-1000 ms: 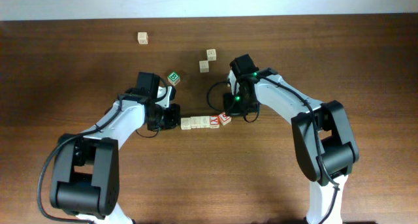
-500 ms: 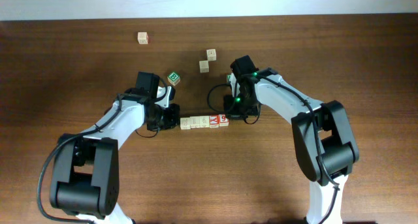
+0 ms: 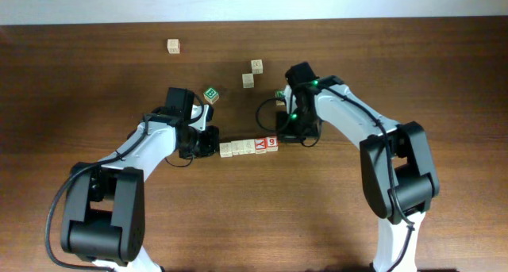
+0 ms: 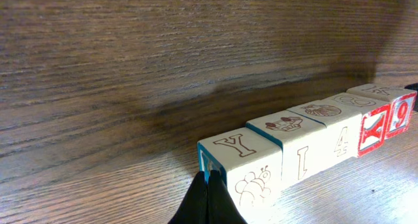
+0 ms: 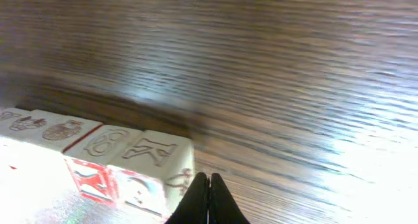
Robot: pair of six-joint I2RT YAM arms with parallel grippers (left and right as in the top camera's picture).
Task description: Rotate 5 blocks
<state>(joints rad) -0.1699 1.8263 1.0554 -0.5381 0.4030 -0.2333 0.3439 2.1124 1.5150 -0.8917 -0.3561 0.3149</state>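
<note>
Positioned low over table (image 3: 444, 74) at opposite ends of blocks (image 3: 248, 147) row: left gripper (image 4: 209, 196), right gripper (image 5: 208, 198); jaws fully closed, gripping nothing.

Outward from left gripper (image 4: 209, 199): Y on far side of first block (image 4: 245, 168), I on second block (image 4: 297, 149), 4 on third block (image 4: 332, 129), red Y on fourth block (image 4: 371, 126), red 9 on fifth block (image 4: 401, 113), K on its far side beside right gripper (image 5: 202, 196).

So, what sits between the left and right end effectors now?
Just the row of five pale wooden alphabet cubes, end to end, between left end effector and right end effector; overhead view.
</note>
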